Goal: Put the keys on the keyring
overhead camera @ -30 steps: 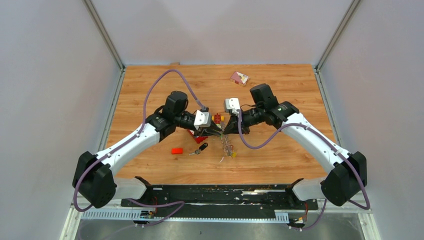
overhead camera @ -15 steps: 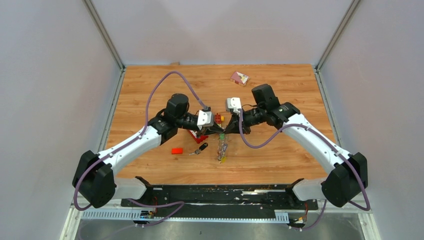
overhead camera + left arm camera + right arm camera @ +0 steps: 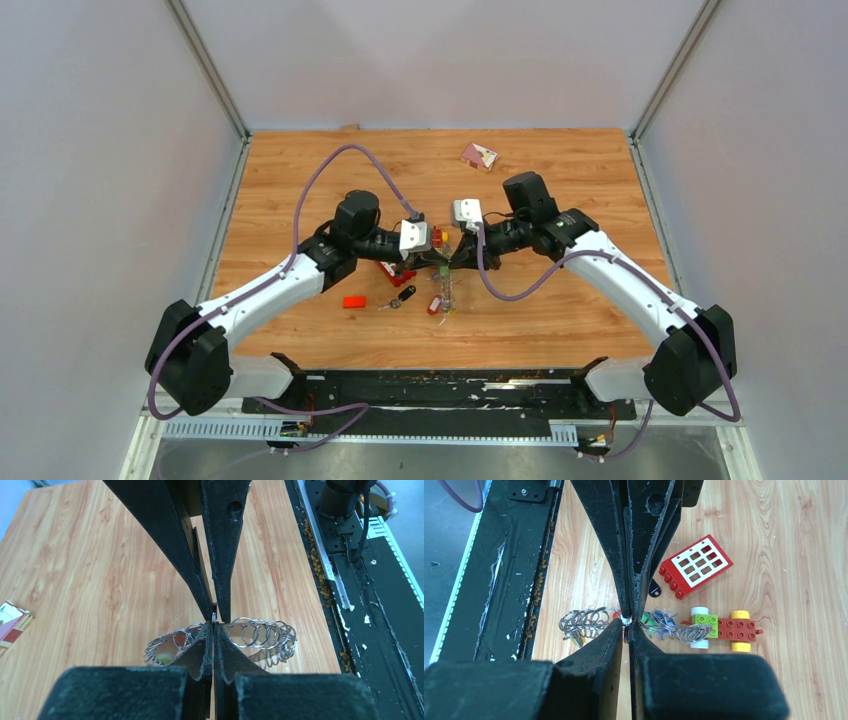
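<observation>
The keyring [image 3: 443, 290] is a thin wire loop strung with several small silver rings. It hangs between my two grippers above the table's middle. My left gripper [image 3: 436, 266] [image 3: 214, 625] is shut on the keyring's [image 3: 260, 632] wire, tip to tip with the right fingers [image 3: 225, 555]. My right gripper [image 3: 626, 625] pinches the same stretch of the keyring [image 3: 584, 620], its tips a hairline apart around the wire. Coloured keys [image 3: 435, 305] dangle from the loop: a yellow key [image 3: 580, 639] and green and blue key heads [image 3: 659, 621]. A loose black key [image 3: 403, 296] lies on the table.
A red window brick [image 3: 696, 565] [image 3: 395, 270] and a red-and-yellow toy car [image 3: 721, 628] lie just under the grippers. A small red brick [image 3: 353, 301] sits left of the black key. A pink card [image 3: 478, 155] lies at the back. The black base rail [image 3: 440, 390] runs along the near edge.
My left gripper has closed onto the keyring. The hanging keys have swung left and nearer the table's front. The right jaws have eased a hair.
</observation>
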Available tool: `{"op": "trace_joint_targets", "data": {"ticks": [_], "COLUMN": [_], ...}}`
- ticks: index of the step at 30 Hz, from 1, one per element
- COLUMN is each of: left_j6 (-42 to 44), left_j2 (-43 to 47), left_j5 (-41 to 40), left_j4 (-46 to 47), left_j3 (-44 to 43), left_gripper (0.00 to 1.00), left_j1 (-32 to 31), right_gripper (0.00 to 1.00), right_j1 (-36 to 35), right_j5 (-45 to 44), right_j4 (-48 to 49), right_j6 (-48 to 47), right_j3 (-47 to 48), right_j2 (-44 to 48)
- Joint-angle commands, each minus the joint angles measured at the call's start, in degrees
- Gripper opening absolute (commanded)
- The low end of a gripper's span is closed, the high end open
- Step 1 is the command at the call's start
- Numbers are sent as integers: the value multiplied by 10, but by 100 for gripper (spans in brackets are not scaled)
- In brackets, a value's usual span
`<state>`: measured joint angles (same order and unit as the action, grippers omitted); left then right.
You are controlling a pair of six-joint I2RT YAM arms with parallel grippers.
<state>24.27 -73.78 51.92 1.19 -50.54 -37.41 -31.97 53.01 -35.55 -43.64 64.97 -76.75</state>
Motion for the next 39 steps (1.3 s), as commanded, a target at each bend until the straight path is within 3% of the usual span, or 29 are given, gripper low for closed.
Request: {"op": "trace_joint_targets", "data": {"ticks": [1, 6, 9, 16, 17, 19, 22, 27, 34, 37, 39], "left_j6": [-9, -10, -12, 39, 54, 82, 99, 68, 26, 19, 20], "left_j2": [14, 12, 12, 16, 17, 22, 36, 30, 14, 9, 5], "left_j5": [-11, -16, -20, -12, -8, -8, -15, -3, 8, 11, 11], "left_j4": [40, 37, 34, -35, -46, -44, -2, 42, 69, 72, 67], "left_j3": [2, 1, -1, -21, -20, -9, 22, 33, 27, 25, 23], "left_gripper": [0, 0, 0, 0, 1, 15, 26, 32, 25, 17, 6], "left_j1": [-3, -3, -3, -3, -3, -4, -1, 1, 0, 0, 1], "right_gripper": [12, 11, 0, 0, 0, 0, 0, 0, 0, 0, 0], "right_j1": [-2, -3, -3, -3, -2, -3, -3, -3, -2, -3, -2], "right_j5": [10, 14, 12, 2, 2, 10, 27, 48, 45, 45, 46], "right_j4": [27, 23, 23, 35, 40, 46, 53, 66, 74, 75, 74], "right_j6": [-18, -21, -23, -11, -3, 14, 40, 65, 68, 67, 67], "right_j3": [-9, -8, -8, -9, -8, -3, 5, 6, 2, 0, -1], "right_j2": [14, 7, 4, 11, 13, 15, 16, 13, 12, 10, 9]}}
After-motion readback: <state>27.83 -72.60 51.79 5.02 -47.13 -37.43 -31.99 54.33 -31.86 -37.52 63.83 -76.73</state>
